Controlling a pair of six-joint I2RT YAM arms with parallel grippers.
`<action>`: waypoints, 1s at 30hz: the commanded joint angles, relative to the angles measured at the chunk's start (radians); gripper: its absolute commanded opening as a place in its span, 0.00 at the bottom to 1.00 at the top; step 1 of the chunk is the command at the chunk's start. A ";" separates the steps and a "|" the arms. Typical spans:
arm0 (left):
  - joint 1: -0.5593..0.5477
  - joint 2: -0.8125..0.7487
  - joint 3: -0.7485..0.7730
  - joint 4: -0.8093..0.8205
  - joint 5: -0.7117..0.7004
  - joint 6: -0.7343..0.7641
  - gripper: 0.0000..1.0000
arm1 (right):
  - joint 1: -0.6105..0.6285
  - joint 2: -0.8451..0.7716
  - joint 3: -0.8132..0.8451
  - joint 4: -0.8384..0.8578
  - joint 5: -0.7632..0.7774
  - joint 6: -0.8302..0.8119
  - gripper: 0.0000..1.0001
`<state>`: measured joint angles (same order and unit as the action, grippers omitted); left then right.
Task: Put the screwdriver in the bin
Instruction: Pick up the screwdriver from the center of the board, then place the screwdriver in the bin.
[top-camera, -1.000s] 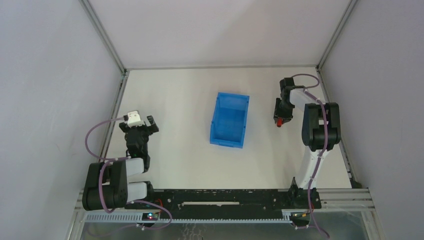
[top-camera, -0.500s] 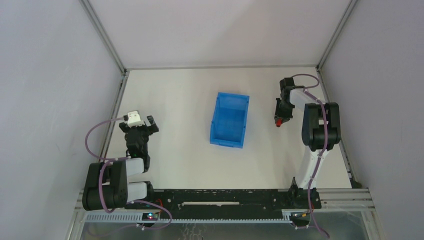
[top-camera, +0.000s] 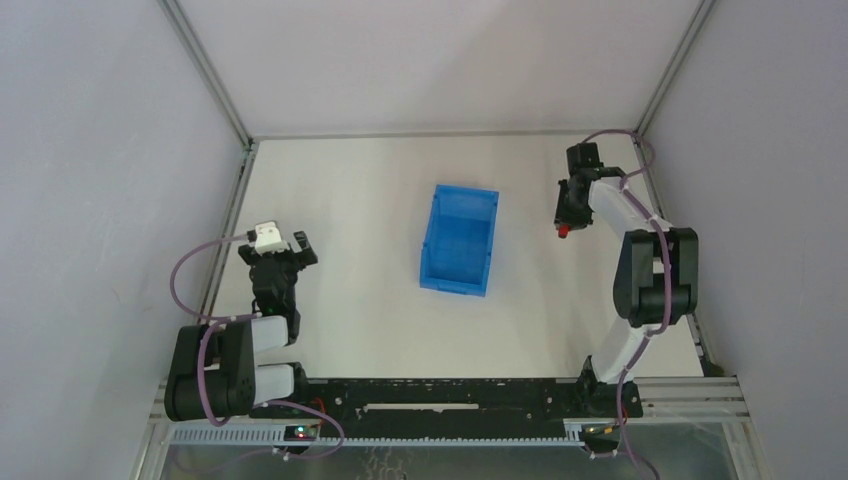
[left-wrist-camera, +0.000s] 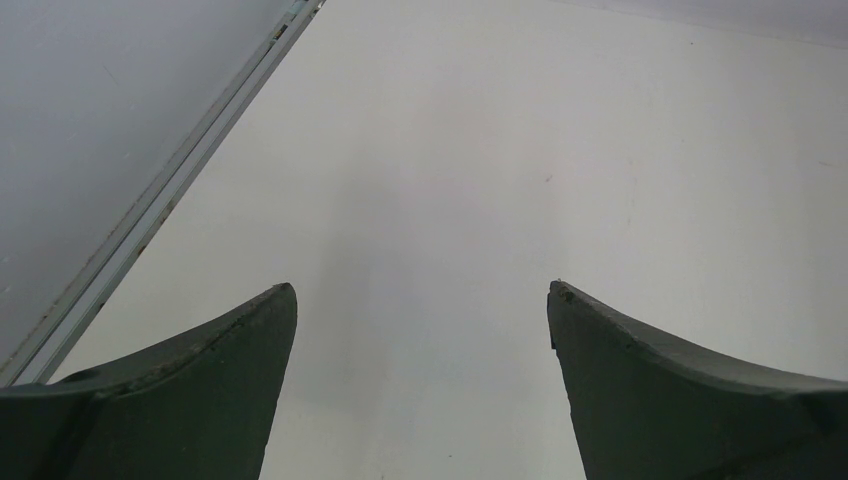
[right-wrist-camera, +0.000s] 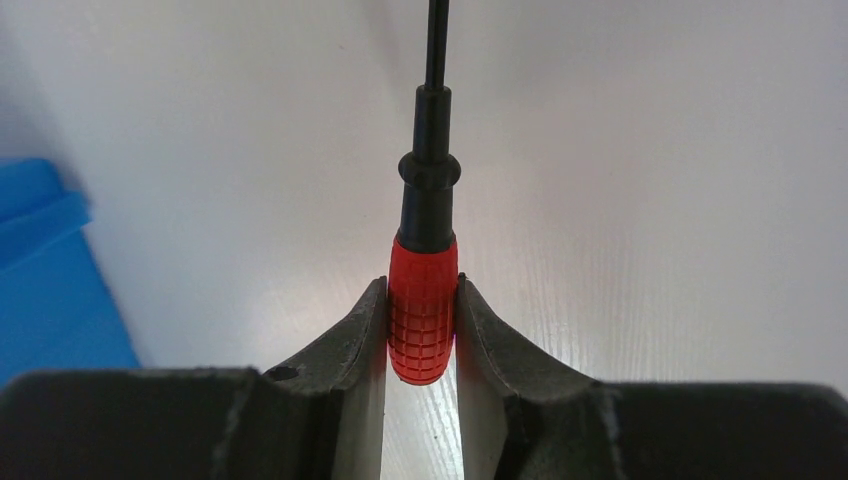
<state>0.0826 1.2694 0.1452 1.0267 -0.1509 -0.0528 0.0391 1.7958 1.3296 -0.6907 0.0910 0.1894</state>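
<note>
My right gripper is shut on the red handle of the small screwdriver, whose thin black shaft points away from the wrist camera. In the top view the right gripper holds the screwdriver above the table, right of the bright blue bin. The bin stands mid-table and looks empty; its edge shows at the left of the right wrist view. My left gripper is open and empty over bare table at the left; its wrist view shows nothing between the fingers.
Grey enclosure walls and metal frame rails bound the white table on the left, back and right. The arm bases sit on a black rail along the near edge.
My right arm has risen and swung back toward the far right, carrying the screwdriver with it. The left arm and the bin have not moved.
</note>
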 joint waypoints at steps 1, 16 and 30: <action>-0.007 -0.014 0.042 0.033 -0.007 0.015 1.00 | 0.020 -0.114 0.011 -0.009 0.006 0.006 0.00; -0.006 -0.013 0.042 0.034 -0.007 0.015 1.00 | 0.142 -0.299 0.098 -0.087 -0.120 0.013 0.00; -0.006 -0.013 0.042 0.033 -0.005 0.015 1.00 | 0.398 -0.283 0.301 -0.183 -0.006 0.004 0.00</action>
<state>0.0826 1.2694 0.1452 1.0267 -0.1509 -0.0528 0.3756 1.5276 1.5486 -0.8410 0.0307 0.1890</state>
